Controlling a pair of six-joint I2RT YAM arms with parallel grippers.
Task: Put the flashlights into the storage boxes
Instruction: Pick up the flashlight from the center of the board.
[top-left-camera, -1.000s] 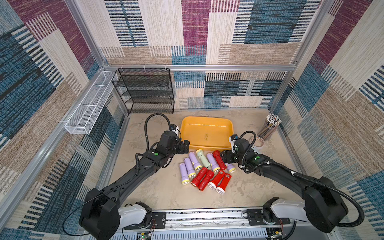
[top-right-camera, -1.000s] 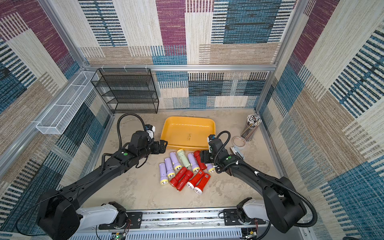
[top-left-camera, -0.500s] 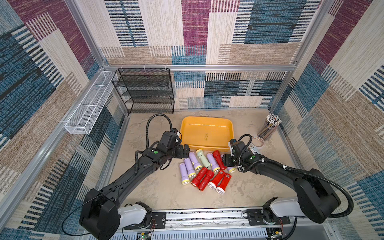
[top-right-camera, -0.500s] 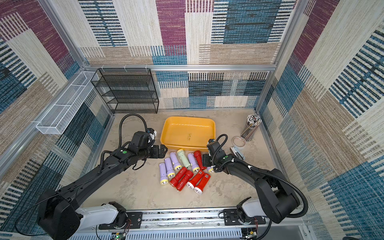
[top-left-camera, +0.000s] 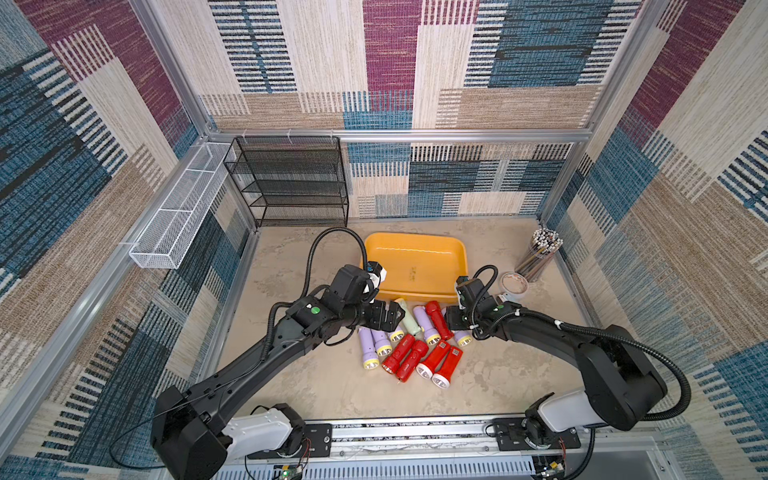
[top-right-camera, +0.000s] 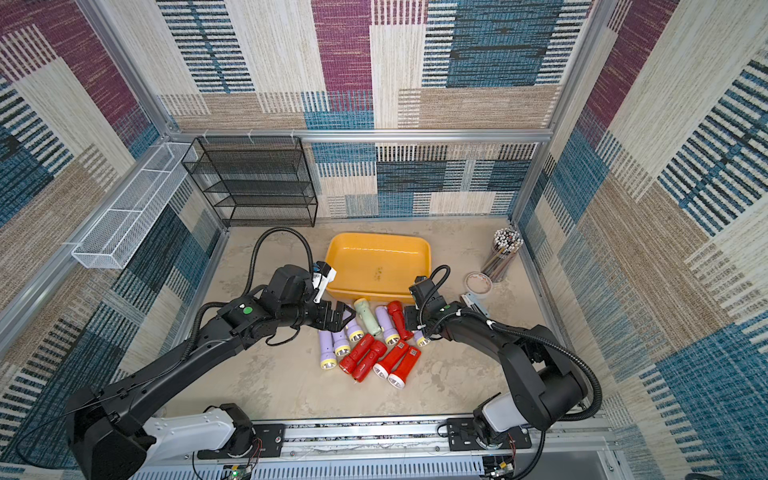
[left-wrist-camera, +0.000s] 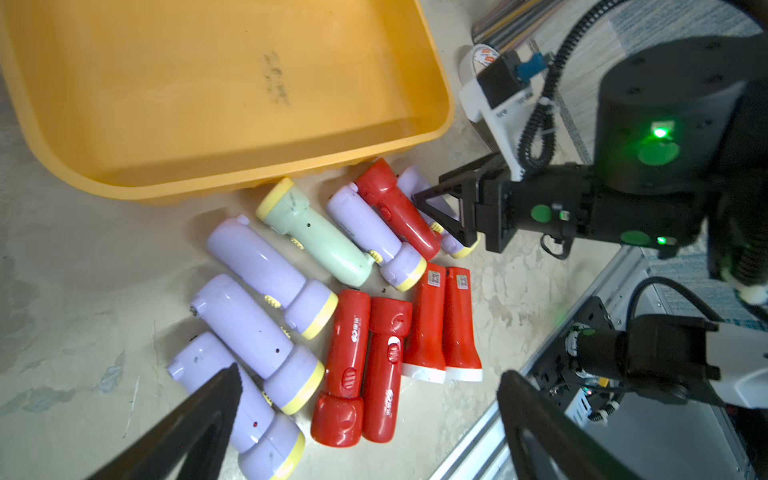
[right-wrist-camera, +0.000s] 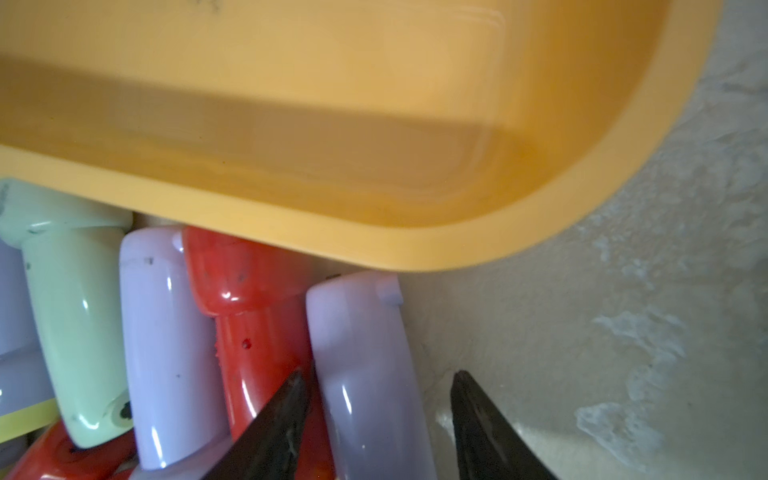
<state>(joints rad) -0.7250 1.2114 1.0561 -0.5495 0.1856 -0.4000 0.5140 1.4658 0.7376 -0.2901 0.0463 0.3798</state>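
Observation:
Several flashlights lie in a pile just in front of the empty yellow storage box (top-left-camera: 419, 266) (top-right-camera: 374, 262): lilac ones (top-left-camera: 368, 349), red ones (top-left-camera: 432, 361) and a pale green one (top-left-camera: 409, 320) (left-wrist-camera: 316, 232). My left gripper (top-left-camera: 397, 318) (left-wrist-camera: 370, 374) hovers wide open over the pile's left part, holding nothing. My right gripper (right-wrist-camera: 378, 376) (left-wrist-camera: 440, 220) is low at the pile's right end, open and straddling the outermost lilac flashlight (right-wrist-camera: 357, 332) (top-left-camera: 462, 338). One finger (right-wrist-camera: 286, 399) is against its side. A gap remains at the other finger.
A clear cup of pencils (top-left-camera: 538, 253) and a tape roll (top-left-camera: 514, 282) stand right of the box. A black mesh rack (top-left-camera: 291, 183) is at the back left, beside a white wire basket (top-left-camera: 178, 216) on the left wall. The arms' rail (top-left-camera: 415, 432) runs along the front.
My left gripper has opened fully and moved right and slightly back toward the rail over the pile. My right gripper has sunk beside the lilac flashlight and its jaws have narrowed around it.

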